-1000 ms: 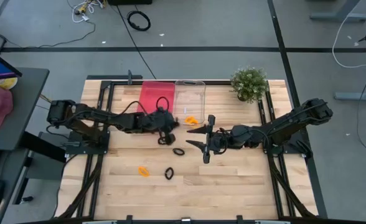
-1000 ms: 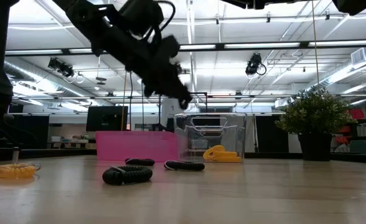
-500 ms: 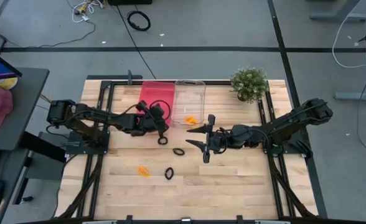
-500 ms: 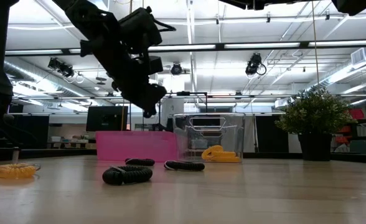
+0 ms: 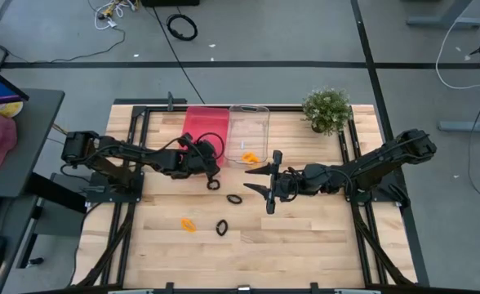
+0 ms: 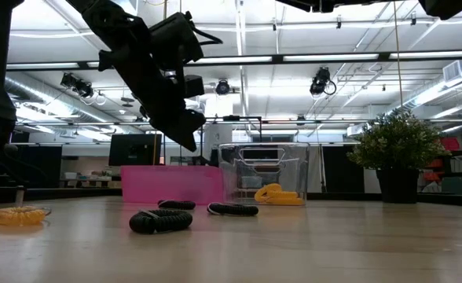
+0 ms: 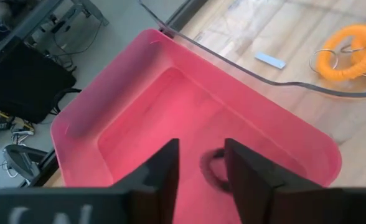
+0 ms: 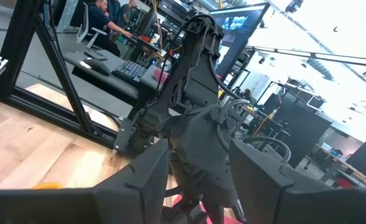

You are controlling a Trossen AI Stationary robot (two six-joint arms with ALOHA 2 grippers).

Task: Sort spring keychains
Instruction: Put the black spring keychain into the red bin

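My left gripper [image 5: 211, 155] hangs open above the near end of the pink bin [image 5: 197, 124]. A black spring keychain [image 7: 213, 169] shows below the gap between its fingers, inside the pink bin [image 7: 139, 99], apart from both. An orange keychain [image 5: 250, 157] lies in the clear bin [image 5: 250, 114]. On the table lie three black keychains [image 5: 214, 184] [image 5: 234, 198] [image 5: 222, 227] and an orange one [image 5: 188, 222]. My right gripper [image 5: 251, 180] stands open near the table's middle, its fingers pointing left with nothing between them.
A potted plant [image 5: 326, 109] stands at the far right, beside the clear bin. The two bins sit side by side at the table's far edge. Bare wood lies along the near edge. Dark frame rails [image 5: 134, 204] run down both sides of the table.
My left gripper has gone toward the table's left and slightly toward its far edge, from beside the clear bin to above the pink bin's near end, and has since kept nearly still. The keychains on the table have not moved.
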